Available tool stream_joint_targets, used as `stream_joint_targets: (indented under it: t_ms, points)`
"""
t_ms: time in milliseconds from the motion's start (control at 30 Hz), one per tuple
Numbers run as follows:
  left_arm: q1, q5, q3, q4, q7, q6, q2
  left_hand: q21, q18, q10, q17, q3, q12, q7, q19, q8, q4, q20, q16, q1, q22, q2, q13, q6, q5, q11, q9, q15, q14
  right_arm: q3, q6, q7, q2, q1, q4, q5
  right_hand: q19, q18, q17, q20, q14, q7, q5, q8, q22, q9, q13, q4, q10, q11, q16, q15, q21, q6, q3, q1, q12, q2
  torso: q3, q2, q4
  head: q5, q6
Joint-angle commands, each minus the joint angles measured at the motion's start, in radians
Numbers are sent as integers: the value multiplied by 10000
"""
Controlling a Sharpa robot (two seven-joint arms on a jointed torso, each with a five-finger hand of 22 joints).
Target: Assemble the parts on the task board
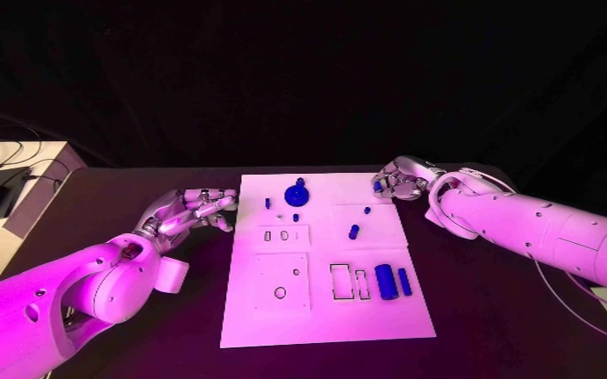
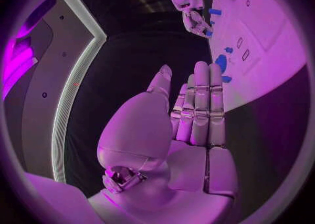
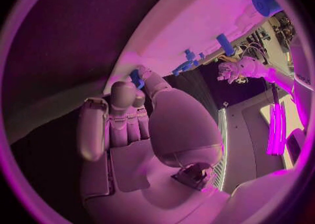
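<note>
Fingers (image 3: 139,77) of the right hand (image 1: 401,179) pinch a small blue part (image 3: 136,78) at the task board's (image 1: 380,309) one-o'clock corner. The left hand (image 1: 189,211), fingers apart and holding nothing, rests on the table (image 1: 139,186) at nine o'clock. Other blue parts (image 1: 391,281) lie loose, recesses empty: assembly looks barely begun.

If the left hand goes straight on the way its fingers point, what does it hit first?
Probably the task board: the left hand lies open beside its left edge, fingers aimed at its far-left corner. Height is unclear, so it may pass above.
</note>
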Motion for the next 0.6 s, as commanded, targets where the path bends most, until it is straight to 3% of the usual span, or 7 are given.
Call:
stream_joint_targets:
  t_ms: [33,300,400,600]
  points:
    - [-9,-47,10,18,127,177,12,70,143,-70,-7,25,-5,-47,-51,-33,-54,34,25,-45,-10,14,10,18,-53,6,-11,27,-66,-4,-18,-158,8,-13,-13,-129,878,-160,17,-22,-2,59,30,22,2095,8,17,3,15,-96,-72,-57,55,189,71,27,21,166,1,-8,-5,12,3]
    - [-16,-47,11,12,126,175,5,70,143,-70,-7,25,-5,-47,-51,-33,-54,34,25,-45,-10,14,10,18,-53,6,-11,27,-66,-4,-239,-208,5,-13,24,-152,880,-175,29,-54,4,-23,5,62,2102,24,26,-25,27,-139,-83,-87,80,401,86,32,7,262,-3,-3,-3,3,-10]
    - [-19,-47,11,9,128,174,10,70,143,-70,-7,25,-5,-47,-51,-33,-54,34,25,-45,-10,14,10,18,-53,6,-11,27,-66,-4,-509,-296,-15,-13,95,-148,880,-185,34,-81,5,-102,-241,112,2107,36,15,12,29,-186,-101,-117,97,563,51,21,-24,376,-3,-11,-3,29,-8]
    - [-23,-44,13,-1,121,180,13,95,146,-72,-17,24,-4,-46,-66,-33,-97,38,38,-67,-38,33,10,18,-59,7,-11,29,-74,-3,-887,-480,-98,-12,344,-122,881,-196,45,-109,20,-126,-299,116,2109,28,11,35,30,-205,-125,-130,101,616,-43,35,-63,434,-3,-15,-5,37,-3]
